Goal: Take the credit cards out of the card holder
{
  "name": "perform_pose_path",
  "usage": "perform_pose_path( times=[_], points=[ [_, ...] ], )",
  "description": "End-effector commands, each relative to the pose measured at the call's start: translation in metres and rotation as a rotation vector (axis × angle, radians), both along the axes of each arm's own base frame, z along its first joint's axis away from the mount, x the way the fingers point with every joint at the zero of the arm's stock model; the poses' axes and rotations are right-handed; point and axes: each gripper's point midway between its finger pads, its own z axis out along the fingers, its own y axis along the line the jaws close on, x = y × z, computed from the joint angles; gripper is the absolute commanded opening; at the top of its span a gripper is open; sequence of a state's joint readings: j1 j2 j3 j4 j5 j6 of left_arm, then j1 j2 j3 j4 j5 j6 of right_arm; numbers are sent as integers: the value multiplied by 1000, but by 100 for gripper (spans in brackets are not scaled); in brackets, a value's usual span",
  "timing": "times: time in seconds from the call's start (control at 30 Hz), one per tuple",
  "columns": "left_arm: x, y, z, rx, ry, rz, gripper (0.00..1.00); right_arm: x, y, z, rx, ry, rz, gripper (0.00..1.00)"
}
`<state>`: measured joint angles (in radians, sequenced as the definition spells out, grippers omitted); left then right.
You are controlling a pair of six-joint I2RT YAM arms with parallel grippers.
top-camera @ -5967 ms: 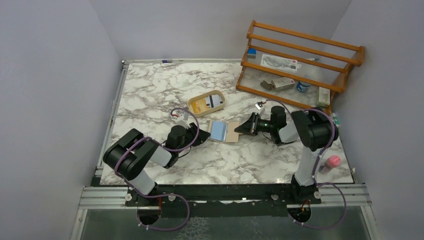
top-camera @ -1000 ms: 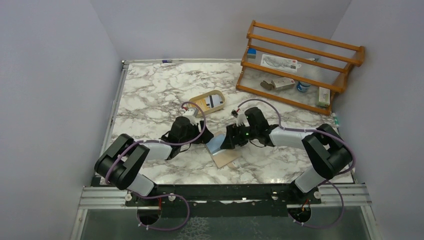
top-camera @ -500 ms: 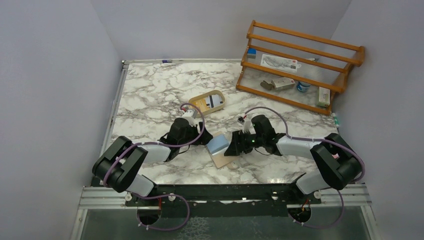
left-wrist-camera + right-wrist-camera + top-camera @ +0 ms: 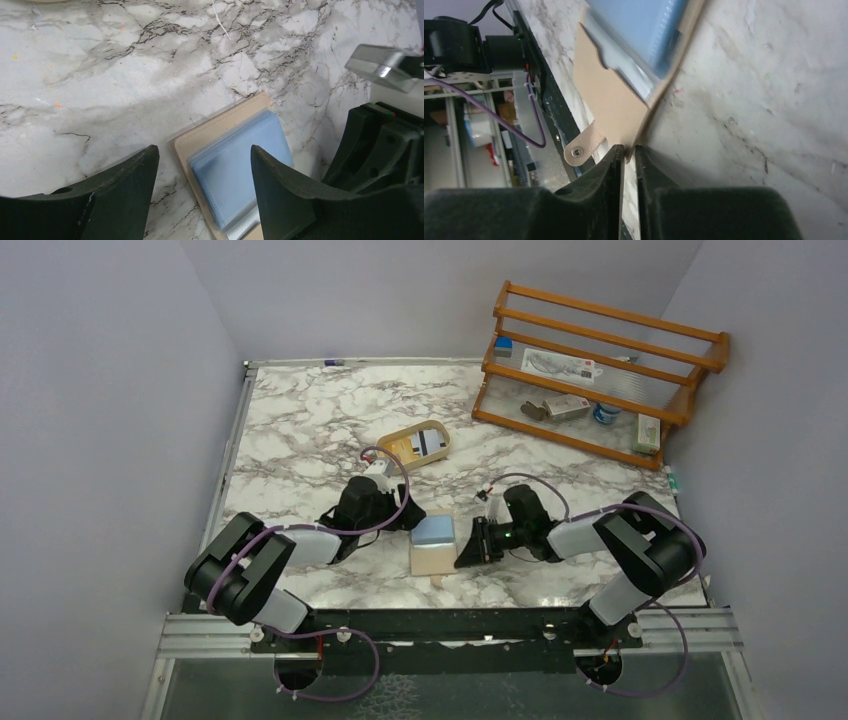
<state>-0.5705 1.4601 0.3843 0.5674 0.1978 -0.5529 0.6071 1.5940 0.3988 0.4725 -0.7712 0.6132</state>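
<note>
A tan leather card holder [image 4: 435, 560] lay open and flat on a white marble table [image 4: 300, 420], on the near side of a beige oval tray [image 4: 381, 452], closer to the arm bases than the tray was. Pale blue credit cards [image 4: 433, 531] sat stacked in a clear pocket on the half of the holder nearer the tray. The tan half and its small snap tab [image 4: 580, 149] pointed away from the tray.

The right gripper [image 4: 468, 548] lay low on the table, to the right of the holder as seen from above and farther from the tray than the cards. In the right wrist view its jaws were pressed almost together on the thin tan edge of the holder, beside the tab.

The left gripper [image 4: 405, 518] sat to the left of the holder, by its corner nearer the tray. Its jaws stood wide apart, straddling the holder's end, and held nothing. Whether the fingers [image 4: 125, 192] touched the leather could not be told.

A wooden rack [image 4: 600, 360] stood far right of the tray
</note>
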Motion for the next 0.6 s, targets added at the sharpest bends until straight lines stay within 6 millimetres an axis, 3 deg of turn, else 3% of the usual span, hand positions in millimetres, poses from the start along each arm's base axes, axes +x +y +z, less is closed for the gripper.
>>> perform_pose_path(
  times=[0.0, 0.07, 0.27, 0.57],
  points=[
    [-14, 7, -18, 33, 64, -9, 69, -13, -5, -12, -19, 79, -4, 8],
    [-15, 8, -19, 35, 64, -10, 69, -12, -5, -12, -16, 80, -7, 1],
    [-14, 10, -17, 36, 54, -5, 69, 2, -4, -8, -62, 41, -11, 1],
    [-9, 8, -6, 14, 26, -40, 72, 76, -47, 18, -173, -51, -150, 0]
  ],
)
